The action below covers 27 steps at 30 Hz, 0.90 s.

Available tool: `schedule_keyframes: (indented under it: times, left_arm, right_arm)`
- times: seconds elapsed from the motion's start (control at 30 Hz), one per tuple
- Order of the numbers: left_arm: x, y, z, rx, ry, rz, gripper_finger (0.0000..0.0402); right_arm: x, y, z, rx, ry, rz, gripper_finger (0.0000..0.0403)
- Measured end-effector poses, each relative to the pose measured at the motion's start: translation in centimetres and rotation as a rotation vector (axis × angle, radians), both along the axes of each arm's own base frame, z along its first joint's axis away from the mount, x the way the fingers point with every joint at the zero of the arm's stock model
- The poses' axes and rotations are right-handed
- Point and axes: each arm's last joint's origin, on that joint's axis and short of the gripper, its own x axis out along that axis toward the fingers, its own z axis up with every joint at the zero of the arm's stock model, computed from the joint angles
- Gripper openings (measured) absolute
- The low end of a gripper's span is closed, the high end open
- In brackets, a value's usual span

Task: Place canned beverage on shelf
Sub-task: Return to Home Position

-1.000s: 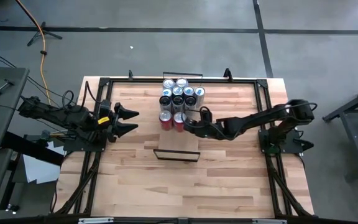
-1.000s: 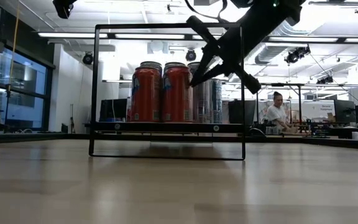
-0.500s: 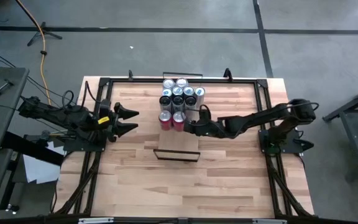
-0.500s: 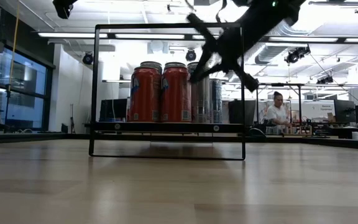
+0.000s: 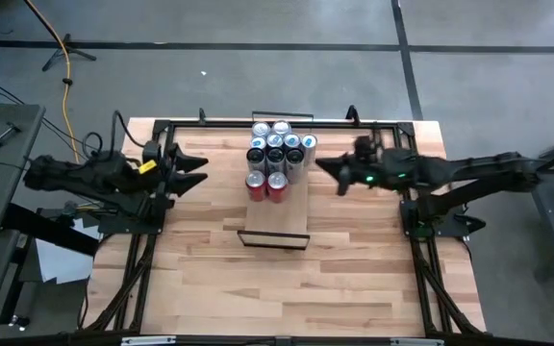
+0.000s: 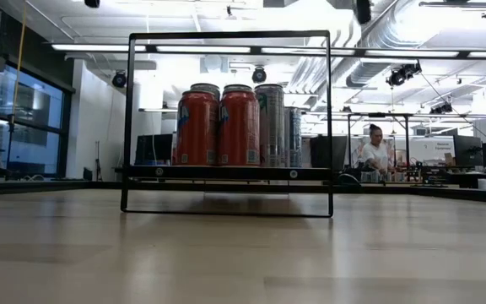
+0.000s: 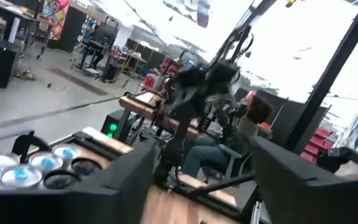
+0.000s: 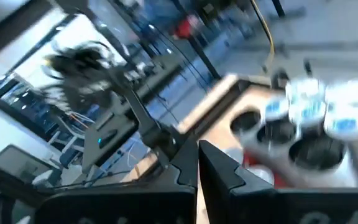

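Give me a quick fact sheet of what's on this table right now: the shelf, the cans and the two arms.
Shelf: light-wood plank with a black frame at each end, mid-table.
Cans: cluster standing upright on the plank; two red cans side by side at the end nearest the front frame.
Left gripper: open, empty, left of the cans.
Right gripper: shut, empty, right of the cans, not touching them.
Person: in the room behind the table.

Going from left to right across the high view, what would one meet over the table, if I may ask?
Left gripper, jaws open → cluster of cans standing on the shelf → right gripper, jaws shut.
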Motion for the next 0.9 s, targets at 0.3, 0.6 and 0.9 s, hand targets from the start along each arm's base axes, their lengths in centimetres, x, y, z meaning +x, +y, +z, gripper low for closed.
schedule_keyframes:
  times: [0.3, 0.6, 0.9]
  left_arm:
    - [0.8, 0.6, -2.2, 0.006, -0.018, 0.009, 0.0016]
    - [1.6, 2.2, -5.7, 0.004, -0.031, 0.031, 0.0001]
    - [-0.3, 2.6, -9.4, -0.040, -0.079, 0.060, 0.0000]
  right_arm:
    - [-4.3, -0.3, 3.0, -0.192, -0.082, 0.054, 0.0000]
    - [-4.7, 0.0, 2.8, -0.165, -0.064, 0.160, 0.0000]
    - [-4.9, 0.0, 1.8, -0.135, 0.035, 0.200, 0.0000]
